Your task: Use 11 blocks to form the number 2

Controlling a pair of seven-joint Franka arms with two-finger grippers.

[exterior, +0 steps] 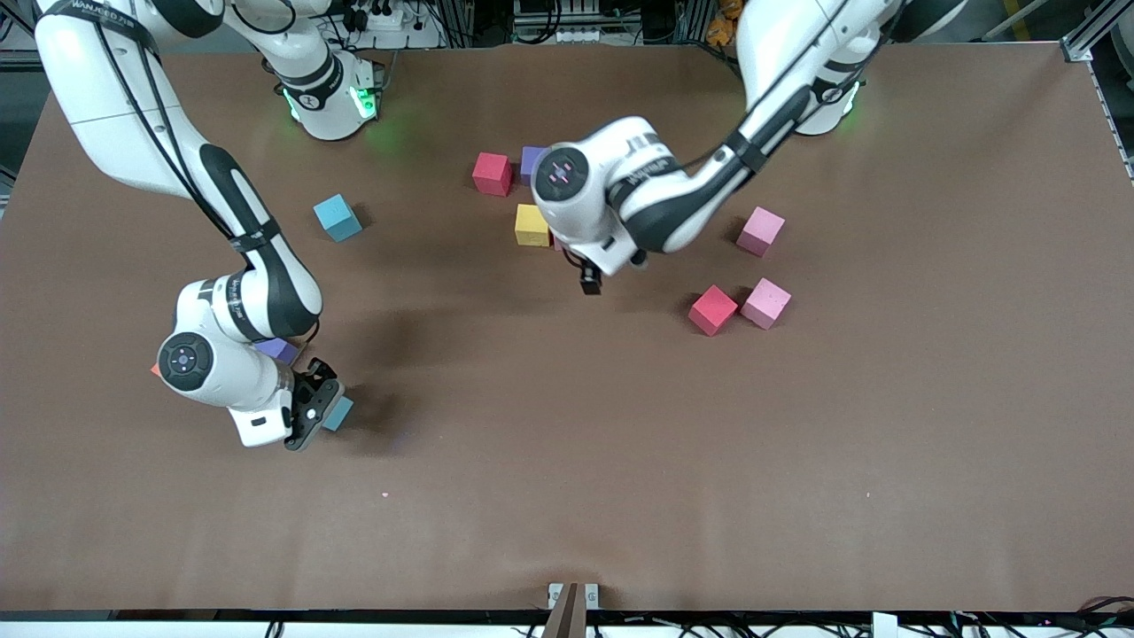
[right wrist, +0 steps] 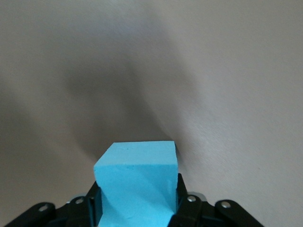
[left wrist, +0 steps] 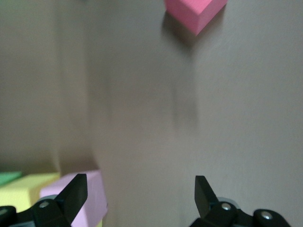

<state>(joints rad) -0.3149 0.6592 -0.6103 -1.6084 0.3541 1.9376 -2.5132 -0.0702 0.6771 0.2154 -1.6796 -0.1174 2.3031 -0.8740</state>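
Note:
My right gripper (exterior: 323,409) is shut on a light blue block (exterior: 338,413), low over the table toward the right arm's end; the right wrist view shows the block (right wrist: 137,179) between the fingers. My left gripper (exterior: 591,283) is open and empty, over bare table beside a red (exterior: 492,173), a purple (exterior: 532,162) and a yellow block (exterior: 532,224). In the left wrist view the gripper (left wrist: 140,191) has a lilac-pink block (left wrist: 80,198) by one finger, and a yellow (left wrist: 23,191) and a green block (left wrist: 8,178) beside that. The part-built number 2 is partly hidden by my left arm.
Another light blue block (exterior: 337,217) lies toward the right arm's base. A purple block (exterior: 279,350) and an orange one (exterior: 156,369) are partly hidden under the right arm. A red (exterior: 712,309) and two pink blocks (exterior: 765,302) (exterior: 760,230) lie toward the left arm's end.

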